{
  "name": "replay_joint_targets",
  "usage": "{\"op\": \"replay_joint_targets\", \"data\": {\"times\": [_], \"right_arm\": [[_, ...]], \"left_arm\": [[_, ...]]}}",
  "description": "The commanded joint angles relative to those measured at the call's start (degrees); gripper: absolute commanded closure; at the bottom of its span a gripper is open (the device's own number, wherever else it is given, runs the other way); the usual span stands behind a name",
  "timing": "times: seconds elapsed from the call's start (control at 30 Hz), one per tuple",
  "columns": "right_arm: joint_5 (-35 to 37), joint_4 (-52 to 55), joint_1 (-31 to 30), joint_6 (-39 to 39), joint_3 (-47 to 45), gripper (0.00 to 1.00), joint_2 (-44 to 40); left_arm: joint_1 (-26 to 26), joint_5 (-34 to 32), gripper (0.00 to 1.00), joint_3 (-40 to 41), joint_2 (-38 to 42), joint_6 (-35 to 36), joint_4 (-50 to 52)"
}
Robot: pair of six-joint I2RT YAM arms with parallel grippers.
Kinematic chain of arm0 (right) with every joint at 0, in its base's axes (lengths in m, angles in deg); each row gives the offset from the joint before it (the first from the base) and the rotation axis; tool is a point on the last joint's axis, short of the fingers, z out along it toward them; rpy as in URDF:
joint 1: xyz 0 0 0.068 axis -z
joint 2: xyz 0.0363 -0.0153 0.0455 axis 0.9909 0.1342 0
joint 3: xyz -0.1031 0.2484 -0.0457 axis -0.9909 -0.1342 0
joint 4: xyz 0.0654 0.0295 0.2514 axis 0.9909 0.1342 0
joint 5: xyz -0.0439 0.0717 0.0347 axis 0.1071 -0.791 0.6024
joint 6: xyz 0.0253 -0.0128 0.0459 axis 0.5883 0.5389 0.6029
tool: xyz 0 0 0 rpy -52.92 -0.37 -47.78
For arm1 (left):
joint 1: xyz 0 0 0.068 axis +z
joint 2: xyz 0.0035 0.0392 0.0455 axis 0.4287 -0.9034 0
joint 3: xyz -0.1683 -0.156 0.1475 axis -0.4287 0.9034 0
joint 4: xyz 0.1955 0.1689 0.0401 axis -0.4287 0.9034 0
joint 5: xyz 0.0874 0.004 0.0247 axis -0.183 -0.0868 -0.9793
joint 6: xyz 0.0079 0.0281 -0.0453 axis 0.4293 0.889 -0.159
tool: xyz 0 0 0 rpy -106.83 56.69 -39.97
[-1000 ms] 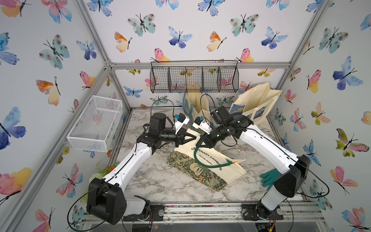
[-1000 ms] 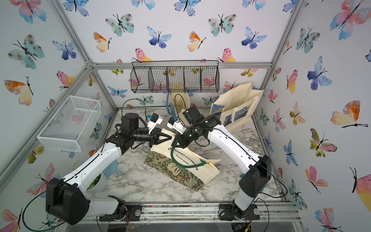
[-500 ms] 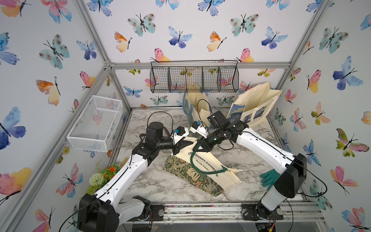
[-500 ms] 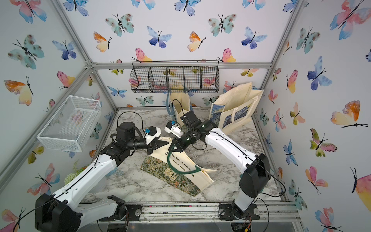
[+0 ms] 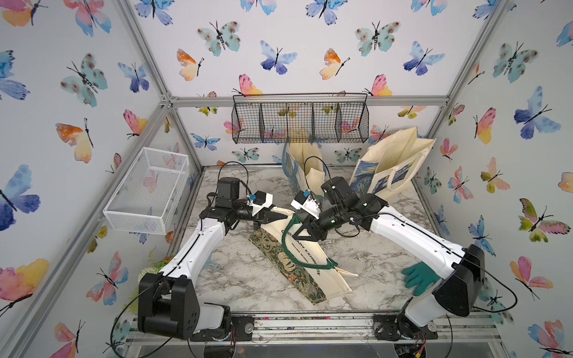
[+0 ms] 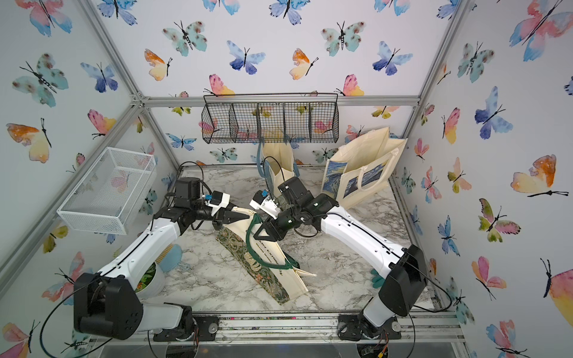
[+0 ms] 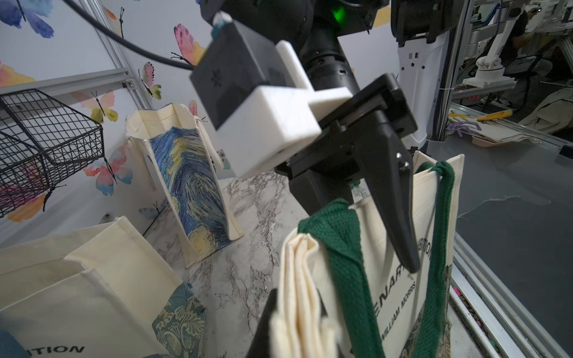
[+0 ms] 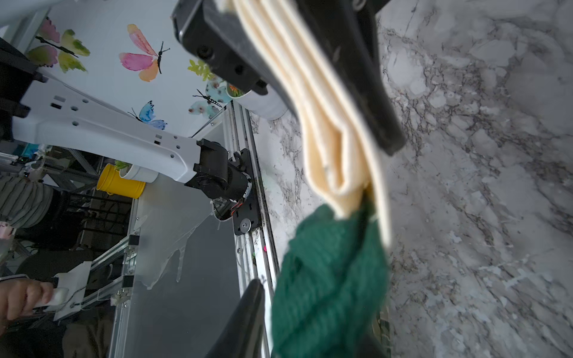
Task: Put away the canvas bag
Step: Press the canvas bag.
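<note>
Both arms stretched inward, left end effector clamped, right end effector spread

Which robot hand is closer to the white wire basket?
Left. The left gripper pinches the canvas bag nearer the white wire basket; the right gripper sits farther across.

White walls printed with watercolour butterflies enclose a grey-veined marble tabletop, framed by aluminium rails. A black wire basket hangs on the back wall; a white mesh basket on the left one.
</note>
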Motion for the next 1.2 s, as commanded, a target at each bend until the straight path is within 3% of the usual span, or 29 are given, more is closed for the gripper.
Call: {"op": "replay_joint_targets", "data": {"times": [0.0,0.2,0.5,0.63,0.83,1.0,1.17], "right_arm": [[0.79,10.68,-2.49,-0.69,-2.09,0.64,-2.09],[8.11,13.03,-4.0,2.36,-4.3,0.61,-3.44],[11.7,17.81,-5.12,7.42,-4.41,0.6,-5.89],[11.58,20.82,-6.24,8.7,-3.31,0.59,-7.45],[12.2,24.33,-8.01,10.44,-2.52,0.57,-9.1],[12.59,25.76,-8.99,11.55,-1.21,0.46,-10.33],[20.28,27.67,-11.58,13.11,-1.29,0.41,-9.97]], "left_arm": [[2.35,0.66,1.0,-6.32,-5.34,15.44,10.82],[2.46,-2.23,1.0,-12.72,-11.62,20.28,18.65],[2.56,-6.4,1.0,-10.9,-11.95,14.57,13.27],[2.59,-10.84,1.0,-10.39,-11.79,7.49,8.11],[2.54,-14.02,1.0,-9.66,-11.47,3.17,4.49],[2.59,-15.36,1.0,-9.22,-11.29,1.81,3.24],[2.59,-15.53,1.0,-9.28,-11.46,0.42,2.65]]}}
